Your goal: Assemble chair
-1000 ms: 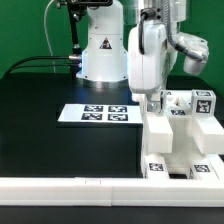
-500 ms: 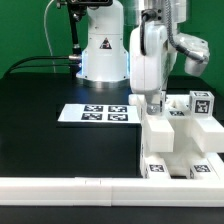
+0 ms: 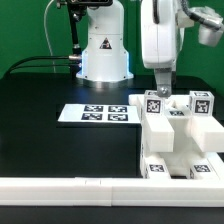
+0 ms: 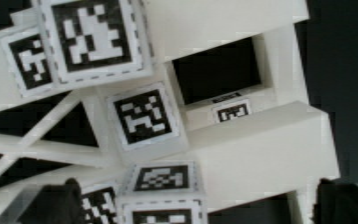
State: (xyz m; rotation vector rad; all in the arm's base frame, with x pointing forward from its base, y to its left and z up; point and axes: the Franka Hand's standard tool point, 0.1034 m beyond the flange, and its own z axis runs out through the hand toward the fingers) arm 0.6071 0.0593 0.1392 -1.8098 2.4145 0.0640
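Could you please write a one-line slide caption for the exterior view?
Claw poised above the white tagged chair beside the marker board.

Green backdrop wall (image 3: 25, 30), black tabletop (image 3: 40, 140), even lighting

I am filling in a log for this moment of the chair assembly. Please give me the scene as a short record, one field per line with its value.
chair: white tagged pieces grouped on the black table, at the exterior view's right
end effector: above the chair pieces, holding nothing visible
end effector fingers: dark tips apart in the wrist view, nothing between them
marker board: flat on the table, on the exterior view's left of the chair
white rail: long and low, along the near table edge
robot base: behind the marker board
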